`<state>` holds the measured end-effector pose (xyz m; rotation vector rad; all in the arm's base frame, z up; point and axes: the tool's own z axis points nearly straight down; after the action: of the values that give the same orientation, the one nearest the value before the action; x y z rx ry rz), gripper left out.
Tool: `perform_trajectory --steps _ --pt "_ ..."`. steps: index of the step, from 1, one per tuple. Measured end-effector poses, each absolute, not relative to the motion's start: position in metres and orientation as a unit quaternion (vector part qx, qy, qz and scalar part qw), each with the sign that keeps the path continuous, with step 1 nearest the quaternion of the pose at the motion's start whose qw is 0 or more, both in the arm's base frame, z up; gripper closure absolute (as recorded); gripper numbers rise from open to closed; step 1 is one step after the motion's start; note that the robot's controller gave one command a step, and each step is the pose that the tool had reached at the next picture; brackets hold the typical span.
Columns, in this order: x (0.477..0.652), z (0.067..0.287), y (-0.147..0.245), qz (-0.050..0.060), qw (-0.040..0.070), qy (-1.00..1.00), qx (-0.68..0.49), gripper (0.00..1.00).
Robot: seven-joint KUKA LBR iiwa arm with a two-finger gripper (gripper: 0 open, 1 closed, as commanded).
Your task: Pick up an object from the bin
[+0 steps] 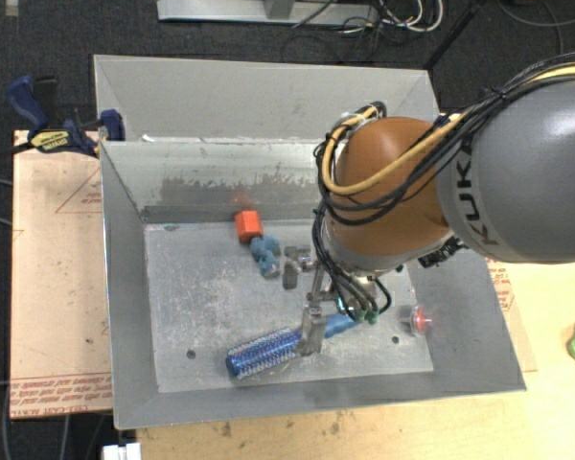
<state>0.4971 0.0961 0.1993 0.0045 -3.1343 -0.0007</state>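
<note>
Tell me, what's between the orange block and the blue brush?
In the camera view, a light-blue thing sits right by the block; then bare bin floor to the brush.

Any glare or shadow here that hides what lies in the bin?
Camera view: even light, no strong glare inside the bin; the orange block and blue brush show plainly; the arm's orange cover hides the floor under it and part of the gripper at the brush's handle end.

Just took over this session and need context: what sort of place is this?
Probably a robotics lab test cell: a KUKA arm over a grey metal bin of small odds like a blue brush, with loose cables on dark carpet behind.
</note>
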Motion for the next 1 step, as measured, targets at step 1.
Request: perform_trajectory --steps 1 --pt "0.4881 0.0704 0.0968 -0.001 -0.007 -0.989 0.149 0.00"
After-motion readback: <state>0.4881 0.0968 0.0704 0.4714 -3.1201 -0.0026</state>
